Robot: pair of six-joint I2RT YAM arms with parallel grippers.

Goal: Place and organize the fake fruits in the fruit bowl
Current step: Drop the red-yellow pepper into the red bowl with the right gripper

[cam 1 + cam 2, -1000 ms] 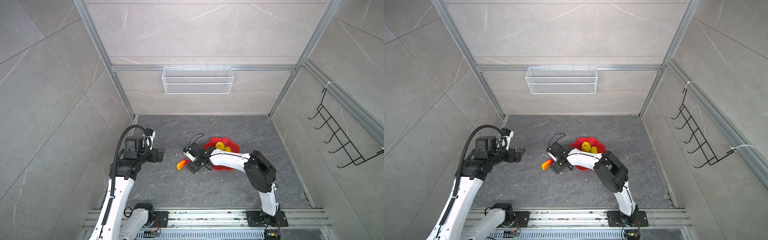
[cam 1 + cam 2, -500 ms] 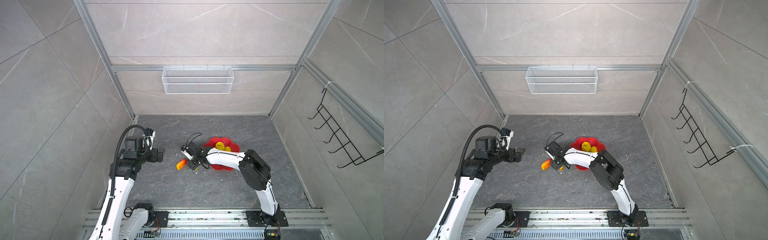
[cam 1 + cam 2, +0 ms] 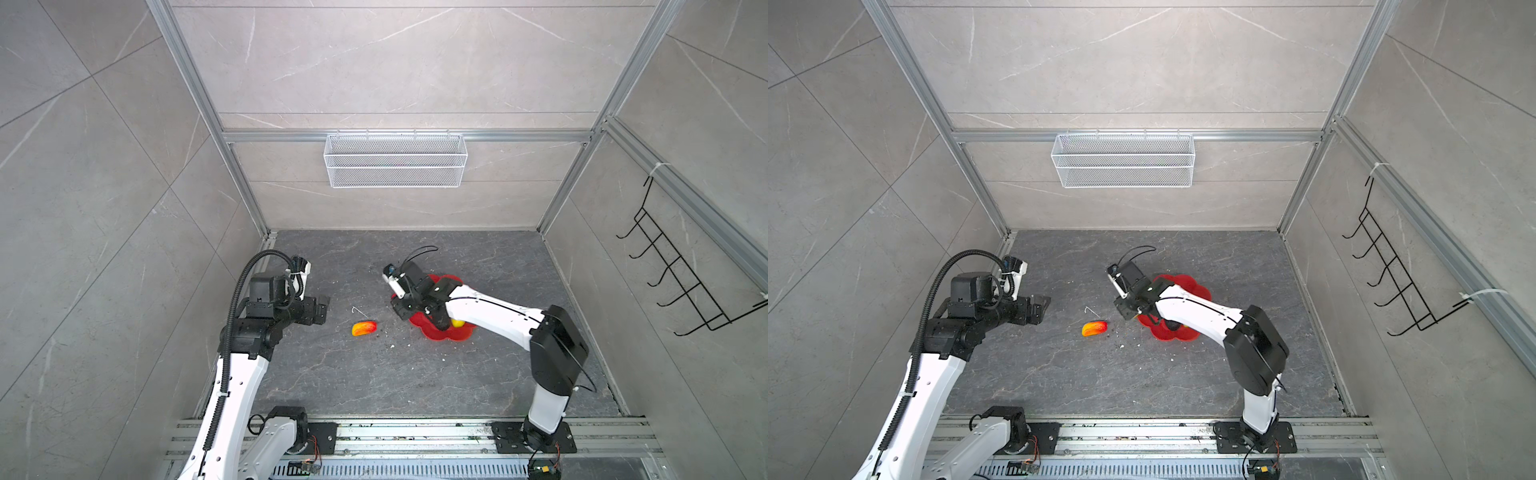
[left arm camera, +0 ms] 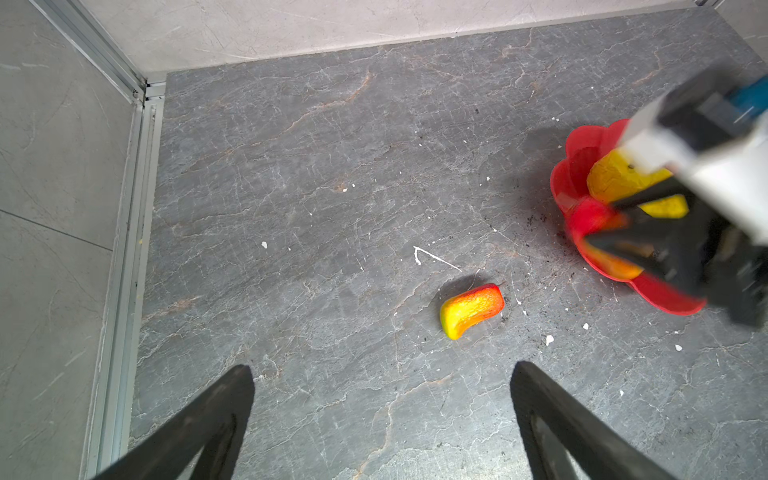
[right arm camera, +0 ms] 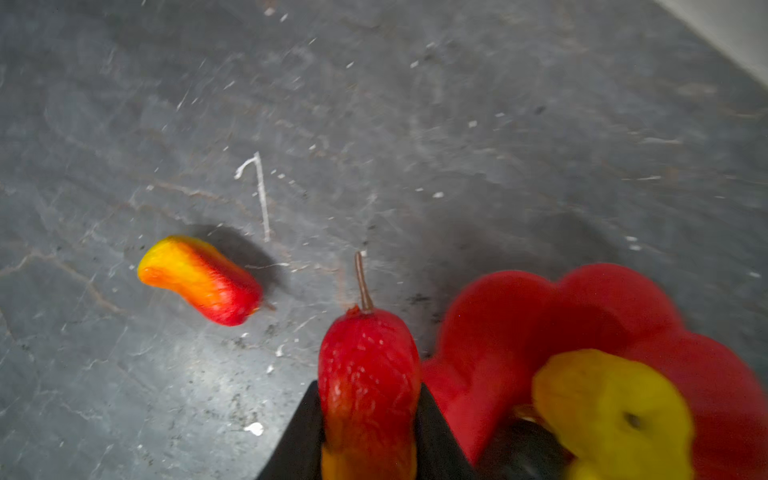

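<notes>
At the right tool (image 5: 368, 390), a firm clench on a red fruit (image 5: 368, 353): orange end pinched between the black fingers (image 5: 299, 436), brown stem out front. Just beside it, the red flower-shaped bowl (image 5: 602, 299), with a yellow fruit (image 5: 611, 407) inside and a dark rounded shape (image 5: 523, 453) half hidden below that. In both top views, bowl (image 3: 440, 336) (image 3: 1167, 333) right of the middle of the bench (image 3: 374, 374), largely covered by the white right arm (image 3: 490, 311), and tool poised at the bowl's left edge. Further out to the left, alone on the bench and apart from the bowl, an orange-and-yellow fruit (image 3: 364, 328) (image 3: 1094, 328), between the two tools. At the left tool (image 4: 382, 374), a released stance, fingers spread wide, above bare bench at the left of both top views, short of the loose fruit.
</notes>
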